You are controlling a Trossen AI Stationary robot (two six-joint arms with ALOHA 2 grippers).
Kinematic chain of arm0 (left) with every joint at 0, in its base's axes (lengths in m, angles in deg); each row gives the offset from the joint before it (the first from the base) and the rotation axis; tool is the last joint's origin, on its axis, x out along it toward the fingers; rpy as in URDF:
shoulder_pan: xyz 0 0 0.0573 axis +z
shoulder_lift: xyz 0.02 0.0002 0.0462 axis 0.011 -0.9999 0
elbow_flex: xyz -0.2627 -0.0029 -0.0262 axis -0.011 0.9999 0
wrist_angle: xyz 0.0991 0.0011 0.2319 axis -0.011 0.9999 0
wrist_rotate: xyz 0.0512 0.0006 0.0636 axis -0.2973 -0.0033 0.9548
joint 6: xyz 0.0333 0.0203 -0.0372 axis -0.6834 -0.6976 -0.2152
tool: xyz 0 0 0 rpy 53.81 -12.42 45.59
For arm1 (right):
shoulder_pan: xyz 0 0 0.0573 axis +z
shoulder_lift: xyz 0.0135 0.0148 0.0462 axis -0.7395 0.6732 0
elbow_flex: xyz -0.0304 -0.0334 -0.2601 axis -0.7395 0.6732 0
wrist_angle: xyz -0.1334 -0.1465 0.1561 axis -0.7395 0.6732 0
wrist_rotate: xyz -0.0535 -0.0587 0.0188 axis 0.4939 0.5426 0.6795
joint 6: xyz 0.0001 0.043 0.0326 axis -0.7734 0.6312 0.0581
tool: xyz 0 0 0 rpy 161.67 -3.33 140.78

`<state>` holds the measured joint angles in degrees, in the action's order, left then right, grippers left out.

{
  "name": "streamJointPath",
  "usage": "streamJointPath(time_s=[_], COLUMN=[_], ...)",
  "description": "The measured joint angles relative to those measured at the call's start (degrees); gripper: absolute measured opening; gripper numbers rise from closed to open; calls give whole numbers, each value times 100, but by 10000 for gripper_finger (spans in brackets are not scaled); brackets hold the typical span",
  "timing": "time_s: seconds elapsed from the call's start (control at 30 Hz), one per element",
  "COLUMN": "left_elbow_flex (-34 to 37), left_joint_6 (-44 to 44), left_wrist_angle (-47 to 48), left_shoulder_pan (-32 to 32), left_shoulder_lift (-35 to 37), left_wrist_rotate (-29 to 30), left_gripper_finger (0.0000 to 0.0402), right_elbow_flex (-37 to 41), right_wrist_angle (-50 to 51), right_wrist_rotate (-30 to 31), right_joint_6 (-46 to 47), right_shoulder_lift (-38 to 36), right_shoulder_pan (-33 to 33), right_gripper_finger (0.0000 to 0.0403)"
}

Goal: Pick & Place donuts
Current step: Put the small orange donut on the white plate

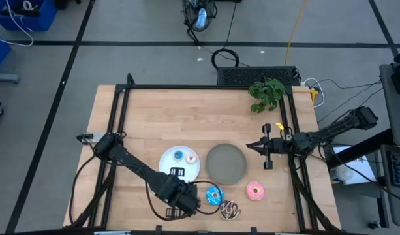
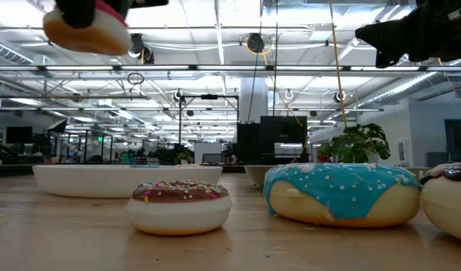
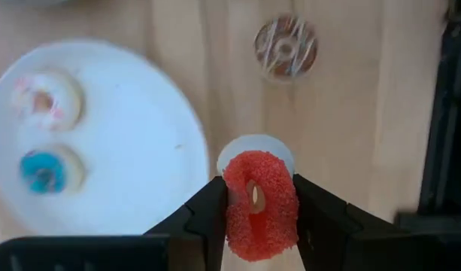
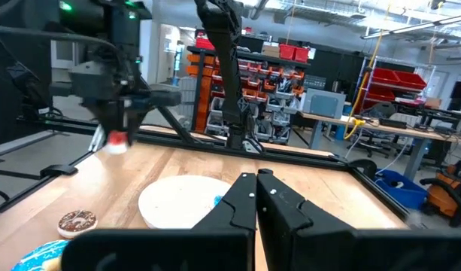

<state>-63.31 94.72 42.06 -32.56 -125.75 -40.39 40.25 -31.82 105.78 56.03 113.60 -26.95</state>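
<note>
Sugary red ring donut (image 3: 260, 205), gripped.

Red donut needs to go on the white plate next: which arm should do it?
Left. Its gripper already holds the red donut between its fingers, right beside the white plate. The right gripper sits shut beyond the grey plate.

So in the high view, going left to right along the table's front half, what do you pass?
Left gripper holding the red donut → white plate → blue-iced donut → chocolate sprinkled donut → pink donut → right gripper, shut.
</note>
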Motion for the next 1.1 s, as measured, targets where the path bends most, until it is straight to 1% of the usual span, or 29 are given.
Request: streamJointPath(time_s=[0.13, 0.2, 0.4, 0.53, 0.73, 0.9, 1.03, 1.1], left_elbow_flex=[-151, -165, -161, -161, -158, 23, 425, 734], left_joint_6=[61, 91, -174, -352, -601, -669, -606, -523], left_wrist_angle=[956, 1208, 1211, 1211, 1162, 1054, 1010, 910], left_shoulder_pan=[-5, 20, 136, 264, 455, 624, 850, 970], left_shoulder_lift=[-2, 0, -2, -2, 115, 553, 1087, 1434], left_wrist_rotate=[-6, -4, -34, 103, 152, 474, 662, 745], left_gripper_finger=[134, 134, 134, 134, 134, 134, 134, 134], right_elbow_flex=[0, 0, 0, 0, 0, 0, 0, 0], right_wrist_angle=[0, -1, -7, -7, 1, 24, 24, 24], right_wrist_rotate=[-117, -115, -117, -117, -119, -121, -121, -124], right_joint_6=[0, 0, 0, 16, 42, 115, 127, 127], right_shoulder_lift=[0, 0, -1, -1, -2, 0, 0, 0], right_shoulder_pan=[2, 2, 2, 2, 2, 2, 2, 2], right_gripper_finger=[0, 0, 0, 0, 0, 0, 0, 0])
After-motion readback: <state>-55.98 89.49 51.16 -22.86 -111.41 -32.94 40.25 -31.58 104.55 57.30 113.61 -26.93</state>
